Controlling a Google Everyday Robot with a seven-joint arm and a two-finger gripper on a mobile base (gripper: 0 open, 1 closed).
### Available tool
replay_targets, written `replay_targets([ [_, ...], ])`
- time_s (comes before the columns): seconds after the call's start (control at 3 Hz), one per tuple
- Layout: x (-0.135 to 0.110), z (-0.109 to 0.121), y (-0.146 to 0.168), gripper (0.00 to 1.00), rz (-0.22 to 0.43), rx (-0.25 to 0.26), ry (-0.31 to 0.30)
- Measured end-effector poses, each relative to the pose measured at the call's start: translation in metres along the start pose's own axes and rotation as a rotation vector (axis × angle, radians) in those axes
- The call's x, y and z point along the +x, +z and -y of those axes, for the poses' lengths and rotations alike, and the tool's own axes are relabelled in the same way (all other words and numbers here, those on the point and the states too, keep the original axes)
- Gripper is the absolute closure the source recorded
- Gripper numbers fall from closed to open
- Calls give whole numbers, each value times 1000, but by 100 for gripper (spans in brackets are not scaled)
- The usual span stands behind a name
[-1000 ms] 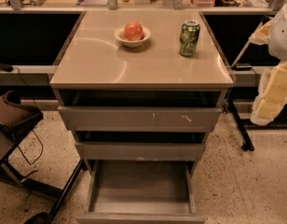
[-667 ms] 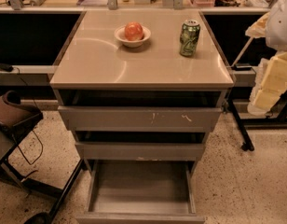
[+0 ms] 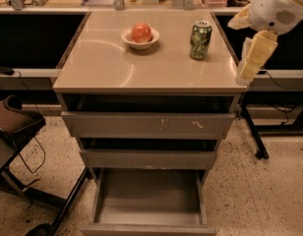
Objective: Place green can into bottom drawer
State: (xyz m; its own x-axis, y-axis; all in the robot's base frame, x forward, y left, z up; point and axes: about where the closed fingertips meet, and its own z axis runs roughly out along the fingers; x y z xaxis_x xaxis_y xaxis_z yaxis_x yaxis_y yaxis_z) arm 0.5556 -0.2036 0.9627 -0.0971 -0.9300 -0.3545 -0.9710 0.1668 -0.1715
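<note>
The green can stands upright on the tan cabinet top, at the back right. The bottom drawer is pulled open below the other two and its floor is bare. My gripper hangs at the right edge of the cabinet top, to the right of the can and a little nearer the front, with its pale fingers pointing down. It holds nothing that I can see.
A white bowl with a red apple sits on the top, left of the can. The top drawer has pale scratch marks; the middle drawer is plain. A dark chair stands at the left. A black stand leg is at the right.
My arm and gripper have moved in from the right edge, closer to the can. The can, bowl and drawers have not moved.
</note>
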Motion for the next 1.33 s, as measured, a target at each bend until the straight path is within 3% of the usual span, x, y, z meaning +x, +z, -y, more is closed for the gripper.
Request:
replay_targets([
  [0.33,4,42,26,0,194,-16,-22],
  [0.67,-6,64,41,0,290,-16,-17],
  [1.0,-7,66,42,0,293,-10,-15],
  [1.33,-6,90,36,0,367,54,20],
])
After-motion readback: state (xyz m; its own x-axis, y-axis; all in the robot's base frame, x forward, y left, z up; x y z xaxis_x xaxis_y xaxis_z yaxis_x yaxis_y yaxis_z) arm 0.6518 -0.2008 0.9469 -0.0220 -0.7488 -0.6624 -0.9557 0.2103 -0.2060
